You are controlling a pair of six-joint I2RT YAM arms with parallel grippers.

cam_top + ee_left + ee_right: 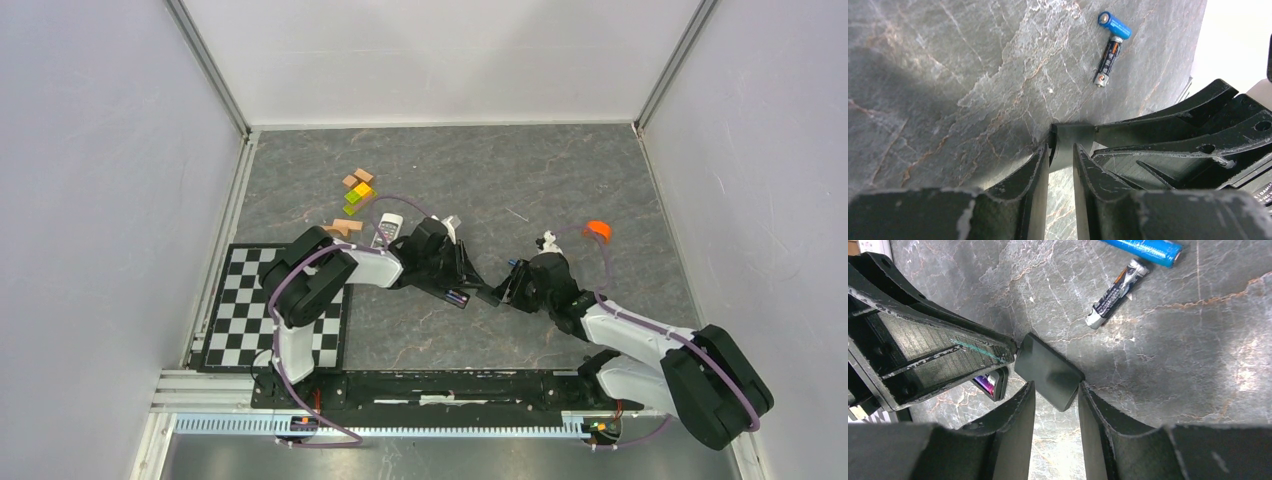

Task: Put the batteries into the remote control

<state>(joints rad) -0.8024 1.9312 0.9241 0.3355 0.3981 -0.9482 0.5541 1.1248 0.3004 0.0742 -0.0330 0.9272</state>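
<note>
Lying just beside each other at an angle, the blue battery and a black battery have open table all around them. The white remote control sits close by the left arm, near wooden blocks. The right gripper clamps a dark flat piece. The left gripper stands narrow at its end, but I cannot tell if it pinches.

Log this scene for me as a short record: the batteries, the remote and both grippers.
batteries: blue battery and black battery, loose on the table, end to end
white remote: beside the left arm, not gripped
right gripper: closed on dark flat piece
left gripper: tips at the same piece, grip unclear
</note>
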